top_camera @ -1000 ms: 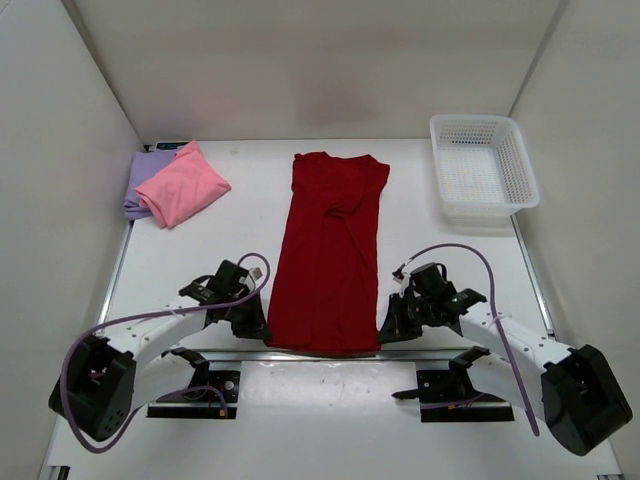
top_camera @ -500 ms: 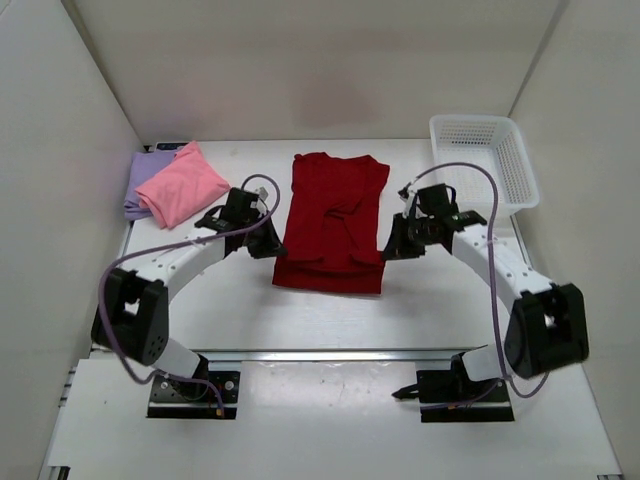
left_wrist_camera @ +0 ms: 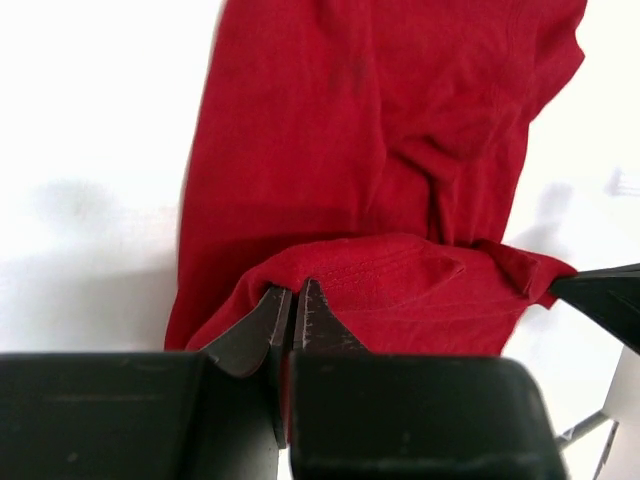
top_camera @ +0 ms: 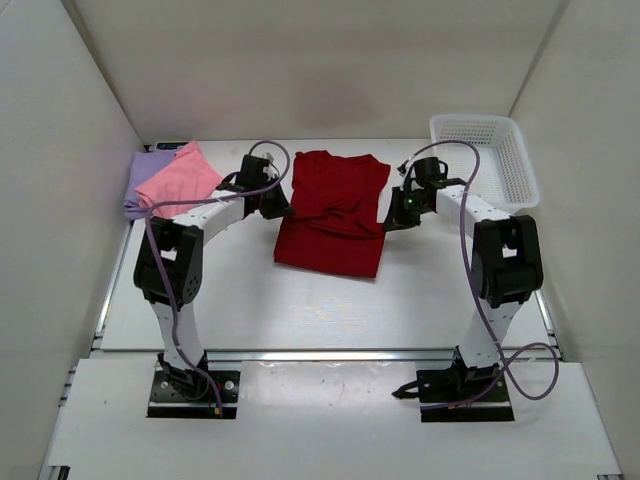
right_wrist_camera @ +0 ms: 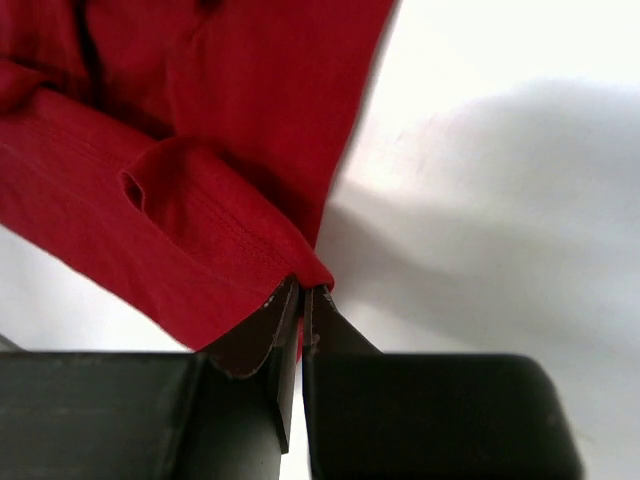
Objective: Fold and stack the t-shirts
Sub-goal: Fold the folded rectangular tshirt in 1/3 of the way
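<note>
A dark red t-shirt (top_camera: 335, 215) lies at the table's middle, its near half doubled back over its far half. My left gripper (top_camera: 282, 208) is shut on the hem's left corner (left_wrist_camera: 290, 275), held just above the cloth. On the other side my right gripper (top_camera: 390, 222) pinches the hem's right corner (right_wrist_camera: 312, 272), also shut. Between the two the hem (left_wrist_camera: 400, 285) hangs as a lifted fold. At the far left a pink t-shirt (top_camera: 180, 186) rests folded on a lavender t-shirt (top_camera: 140, 180).
A white lattice basket (top_camera: 482, 165) stands at the back right, close to my right arm. White walls close in the table on three sides. A metal rail (top_camera: 330, 354) runs along the near edge in front of both arm bases.
Both grippers have carried the red shirt's near hem from the table's front edge to the far half, folding the shirt over itself. Both arms are now stretched far out.
</note>
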Robot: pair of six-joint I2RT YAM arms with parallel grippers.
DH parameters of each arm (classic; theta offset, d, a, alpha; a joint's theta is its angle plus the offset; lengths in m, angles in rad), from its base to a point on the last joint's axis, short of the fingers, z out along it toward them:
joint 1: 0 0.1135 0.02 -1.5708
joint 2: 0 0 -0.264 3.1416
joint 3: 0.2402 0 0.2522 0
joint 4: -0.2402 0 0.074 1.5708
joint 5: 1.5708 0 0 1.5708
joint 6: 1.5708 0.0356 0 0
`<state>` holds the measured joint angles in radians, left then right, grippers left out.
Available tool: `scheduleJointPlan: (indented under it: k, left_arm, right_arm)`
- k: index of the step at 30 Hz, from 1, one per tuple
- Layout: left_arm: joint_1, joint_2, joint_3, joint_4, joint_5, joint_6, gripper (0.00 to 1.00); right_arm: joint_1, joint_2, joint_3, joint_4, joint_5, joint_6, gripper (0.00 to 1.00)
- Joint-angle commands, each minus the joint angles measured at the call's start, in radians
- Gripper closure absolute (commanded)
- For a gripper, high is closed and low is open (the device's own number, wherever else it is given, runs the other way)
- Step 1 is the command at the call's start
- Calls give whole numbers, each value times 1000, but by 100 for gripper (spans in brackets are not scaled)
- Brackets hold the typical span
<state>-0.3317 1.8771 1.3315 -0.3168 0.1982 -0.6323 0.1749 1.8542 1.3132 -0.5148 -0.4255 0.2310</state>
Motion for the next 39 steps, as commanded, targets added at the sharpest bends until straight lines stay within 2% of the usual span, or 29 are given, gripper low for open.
scheduleJointPlan:
  k: [1, 6, 9, 12, 13, 14, 16, 17, 19, 21, 24, 25, 26, 28, 29, 31, 39]
  left_arm:
    - [3, 39, 55, 24, -3, 0, 100]
    - [19, 152, 116, 24, 10, -12, 96]
    - [33, 163, 112, 57, 10, -35, 95]
    - [39, 160, 104, 110, 24, -50, 86]
    - [46, 151, 103, 134, 39, -55, 80]
    - [37, 145, 86, 140, 43, -59, 70]
    - [46, 82, 45, 204, 59, -72, 60]
    - [57, 65, -1, 223, 61, -95, 53]
    - [71, -22, -67, 289, 57, -113, 48]
    - [80, -96, -150, 327, 46, -139, 49]
    - [59, -188, -244, 364, 20, -141, 49]
    - [37, -219, -277, 364, 6, -135, 50]
    - [22, -243, -299, 373, -5, -139, 53]
    - [-6, -260, -380, 415, 30, -170, 56]
    - [-16, -268, -405, 433, 59, -182, 59]
    - [-45, -265, -481, 505, 78, -214, 61]
    - [-72, -184, -552, 539, 73, -213, 65]
  right_arm:
    - [-14, 34, 76, 53, -16, -24, 100]
    - [-25, 154, 170, 42, -22, -35, 99]
    - [-22, 204, 227, 29, -19, -38, 100]
    - [-11, 211, 239, 22, -6, -38, 100]
    - [-12, 209, 242, 28, -6, -38, 100]
    - [-14, 204, 244, 24, -2, -36, 97]
    - [-12, 180, 239, 18, 13, -32, 79]
    - [-8, 154, 235, 16, 19, -33, 76]
    - [3, 110, 239, 3, 62, -41, 67]
    - [15, 56, 253, -7, 99, -45, 63]
    - [58, 7, 256, -1, 131, -39, 62]
    - [86, 7, 258, 13, 129, -42, 65]
    - [101, 2, 259, 25, 126, -38, 77]
    - [167, 23, 250, 56, 101, -42, 95]
    - [184, 37, 244, 71, 88, -36, 99]
    - [236, 89, 238, 99, 91, -16, 100]
    - [333, 229, 251, 147, 102, 1, 100]
